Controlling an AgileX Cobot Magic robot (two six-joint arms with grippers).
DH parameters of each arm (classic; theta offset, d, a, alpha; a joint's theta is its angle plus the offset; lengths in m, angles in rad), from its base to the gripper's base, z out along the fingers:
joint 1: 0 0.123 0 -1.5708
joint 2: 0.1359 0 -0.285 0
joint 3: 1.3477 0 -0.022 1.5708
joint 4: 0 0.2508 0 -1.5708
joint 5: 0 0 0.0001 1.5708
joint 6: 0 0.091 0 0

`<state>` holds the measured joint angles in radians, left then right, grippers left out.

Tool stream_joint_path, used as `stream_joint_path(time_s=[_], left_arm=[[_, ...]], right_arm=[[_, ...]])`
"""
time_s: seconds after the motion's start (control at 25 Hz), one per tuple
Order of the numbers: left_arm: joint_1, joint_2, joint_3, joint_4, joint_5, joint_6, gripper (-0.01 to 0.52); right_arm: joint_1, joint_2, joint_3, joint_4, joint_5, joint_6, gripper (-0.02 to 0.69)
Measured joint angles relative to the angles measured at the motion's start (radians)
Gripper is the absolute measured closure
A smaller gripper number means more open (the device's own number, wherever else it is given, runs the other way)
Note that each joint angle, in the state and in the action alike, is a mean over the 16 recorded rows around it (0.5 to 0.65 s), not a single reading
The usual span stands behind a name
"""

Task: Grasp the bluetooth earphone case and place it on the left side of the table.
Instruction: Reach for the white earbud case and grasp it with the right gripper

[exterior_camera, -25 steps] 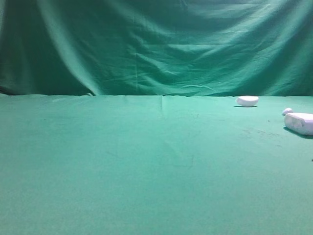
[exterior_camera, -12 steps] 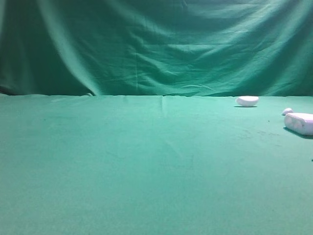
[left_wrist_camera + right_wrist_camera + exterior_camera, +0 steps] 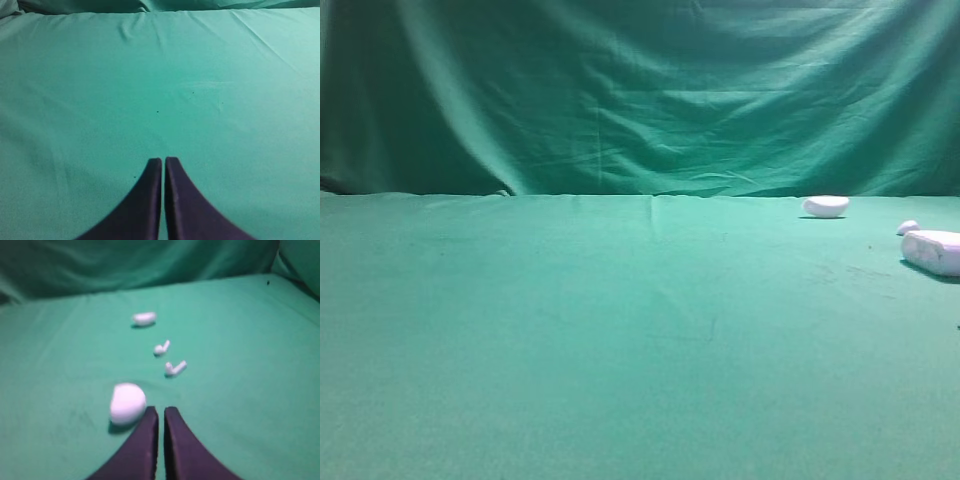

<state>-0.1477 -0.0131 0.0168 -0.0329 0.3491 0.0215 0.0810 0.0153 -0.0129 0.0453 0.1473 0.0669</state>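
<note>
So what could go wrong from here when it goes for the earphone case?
1. The right gripper is shut and sits right beside the earphone case; if it advances without opening, it would likely push the case, not grasp it.
2. Two loose earbuds lie just beyond on the table; a sweeping approach could knock them.
3. The case sits at the high view's right edge, so the trip left is long and a weak grip might drop it.

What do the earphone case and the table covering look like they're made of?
The bluetooth earphone case looks like smooth hard plastic: plain white, rounded, seamless, though the view is blurred. The table is covered in matte green woven cloth, with soft creases and no glare.
</note>
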Motion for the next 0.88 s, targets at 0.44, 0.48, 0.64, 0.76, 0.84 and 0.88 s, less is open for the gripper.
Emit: stream_joint_path(time_s=[0.44,0.48,0.64,0.76,0.84,0.88], left_arm=[[0.0,0.0,0.0,0.0,0.0,0.0,0.514],[0.0,0.0,0.0,0.0,0.0,0.0,0.514],[0.0,0.0,0.0,0.0,0.0,0.0,0.514],[0.0,0.0,0.0,0.0,0.0,0.0,0.514],[0.0,0.0,0.0,0.0,0.0,0.0,0.514],[0.0,0.0,0.0,0.0,0.0,0.0,0.514]], right_arm=[[0.0,0.371,-0.274,0.041,0.189,-0.031,0.665],[0.0,0.423,-0.306,0.042,0.222,-0.041,0.665],[0.006,0.637,-0.427,0.044,0.341,-0.085,0.665],[0.023,0.79,-0.505,0.029,0.411,-0.111,0.665],[0.037,0.886,-0.551,0.009,0.45,-0.121,0.665],[0.045,0.932,-0.573,-0.002,0.467,-0.124,0.665]])
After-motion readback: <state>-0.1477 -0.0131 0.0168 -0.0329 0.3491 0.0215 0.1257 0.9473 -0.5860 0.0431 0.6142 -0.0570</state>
